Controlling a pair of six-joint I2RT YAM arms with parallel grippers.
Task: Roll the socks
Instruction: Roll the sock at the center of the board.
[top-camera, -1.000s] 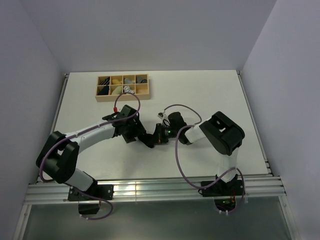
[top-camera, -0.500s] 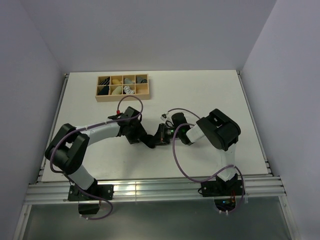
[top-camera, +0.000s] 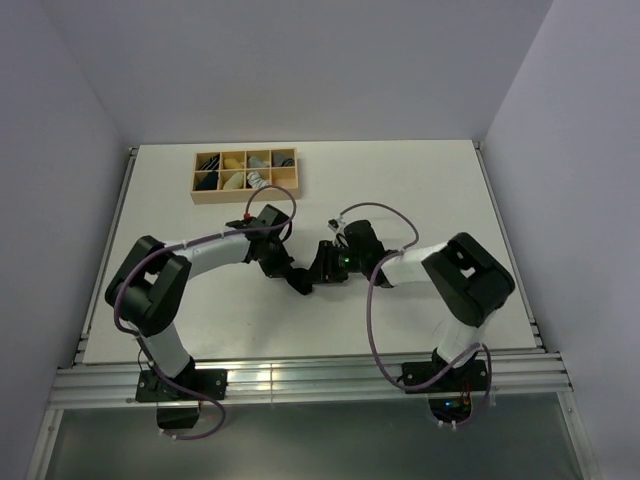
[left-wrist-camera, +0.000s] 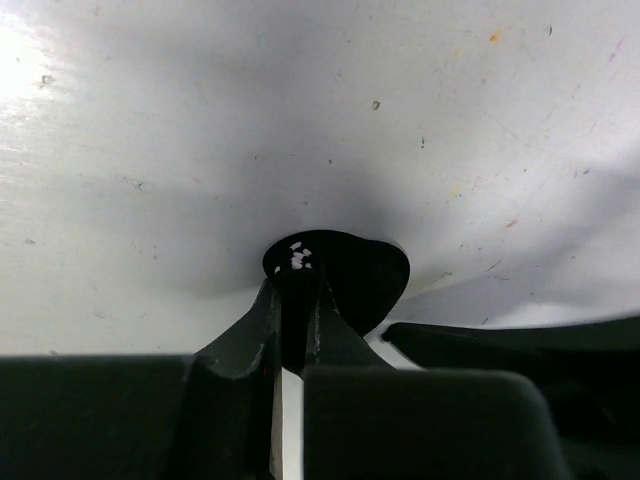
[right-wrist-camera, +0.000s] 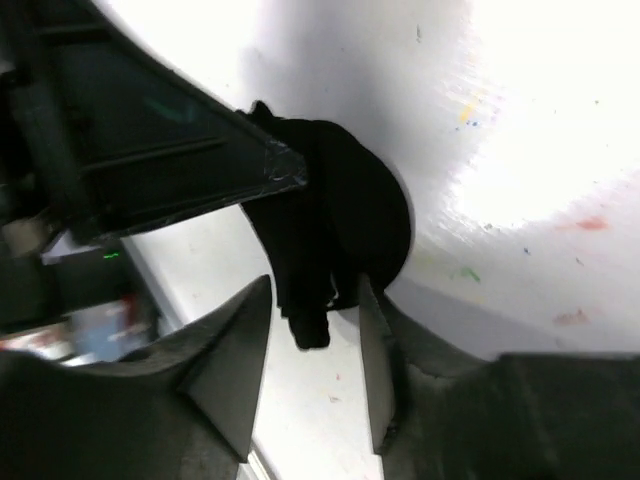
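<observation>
A bunched black sock (left-wrist-camera: 352, 278) with white flecks lies on the white table where the two grippers meet. My left gripper (left-wrist-camera: 297, 272) is shut on its near edge. In the right wrist view the same black sock (right-wrist-camera: 345, 215) hangs between the spread fingertips of my right gripper (right-wrist-camera: 315, 298), which is open and holds nothing. The left gripper's finger (right-wrist-camera: 190, 165) reaches in from the left there. From above, the sock shows between the left gripper (top-camera: 298, 281) and right gripper (top-camera: 322, 266). A white sock with black stripes (top-camera: 257, 180) sits in the tray.
A wooden tray (top-camera: 246, 197) with several compartments of rolled socks stands at the back left of the table. Both forearms lie low over the table's middle, cables looping above them.
The left gripper closed onto the black sock while the right gripper opened and let it go. Both arms' elbows shifted to the right.
</observation>
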